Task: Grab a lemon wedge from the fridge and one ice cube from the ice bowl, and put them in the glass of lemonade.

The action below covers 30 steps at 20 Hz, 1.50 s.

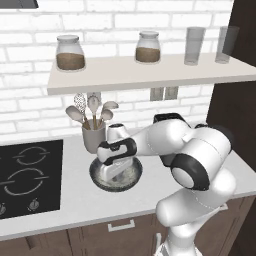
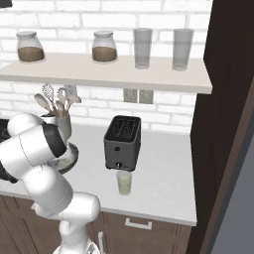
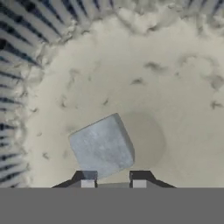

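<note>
Ice cube (image 3: 103, 146): nearest the hand camera we see one pale grey cube, lying on the speckled cream floor of the ice bowl (image 3: 26, 87); we count no second cube.
Fingers: two dark tips rise at the bottom of the hand view, one (image 3: 86, 178) against the cube's near edge on the left, the other by its near right corner; they stand close together, but we cannot tell from these pictures whether they clamp the cube.
Gripper (image 1: 111, 172): one, lowered into the bowl in the left base view.
Ice bowl count: one, dark ribbed rim; it sits just in front of the utensil cup (image 1: 93, 136) in the left base view.
Utensil cup: one grey cup behind the bowl, touching or nearly so; we count about five pale spoons and spatulas in it.
Glass of lemonade (image 2: 124, 183): one short tumbler, well to the right of the bowl, just in front of the toaster (image 2: 122, 143).
Toaster: one, black, right of the bowl.
Shelf (image 2: 114, 74): above the bowl; two jars (image 2: 104, 47) with brown fill; two tall clear glasses (image 2: 142, 48).
Cooktop (image 1: 27, 177): one, left of the bowl.
Writing: we read no label or brand on anything.
</note>
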Available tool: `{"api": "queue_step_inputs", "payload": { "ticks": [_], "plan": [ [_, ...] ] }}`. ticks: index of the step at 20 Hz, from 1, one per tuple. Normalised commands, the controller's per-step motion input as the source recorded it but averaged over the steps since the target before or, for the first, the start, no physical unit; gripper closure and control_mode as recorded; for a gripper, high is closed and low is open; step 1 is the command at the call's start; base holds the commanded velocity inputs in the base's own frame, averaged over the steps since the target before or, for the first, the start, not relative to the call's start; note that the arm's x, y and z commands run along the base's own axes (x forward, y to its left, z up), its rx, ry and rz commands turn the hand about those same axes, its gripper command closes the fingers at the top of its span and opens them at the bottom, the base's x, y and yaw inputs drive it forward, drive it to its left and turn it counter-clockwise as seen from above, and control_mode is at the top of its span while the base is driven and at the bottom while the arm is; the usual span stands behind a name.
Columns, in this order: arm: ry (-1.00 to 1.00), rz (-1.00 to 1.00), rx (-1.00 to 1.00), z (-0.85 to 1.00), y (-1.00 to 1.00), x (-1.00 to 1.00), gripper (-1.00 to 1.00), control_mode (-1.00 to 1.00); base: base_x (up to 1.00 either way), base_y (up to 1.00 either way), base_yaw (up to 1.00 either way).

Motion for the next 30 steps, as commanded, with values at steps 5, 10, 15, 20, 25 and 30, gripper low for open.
{"api": "queue_step_inputs", "payload": {
  "ticks": [5,10,15,20,25,30],
  "plan": [
    [0.0,-0.04,0.0,0.42,0.03,-0.1,1.0,-1.0,0.0,0.0,0.0],
    [-0.06,-0.05,0.0,0.54,0.0,-0.43,1.0,-1.0,0.0,0.0,0.0],
    [-0.16,-0.05,0.0,0.56,-0.1,-0.69,1.0,-1.0,0.0,0.0,0.0],
    [-0.14,-0.1,0.0,0.63,-0.18,-0.45,1.0,-1.0,0.0,0.0,0.0],
    [-0.12,-0.11,0.0,0.66,-0.58,-0.39,1.0,-1.0,0.0,0.0,0.0],
    [-0.04,-0.14,0.0,0.47,-0.72,-0.32,1.0,-1.0,0.0,0.0,0.0]
  ]
}}
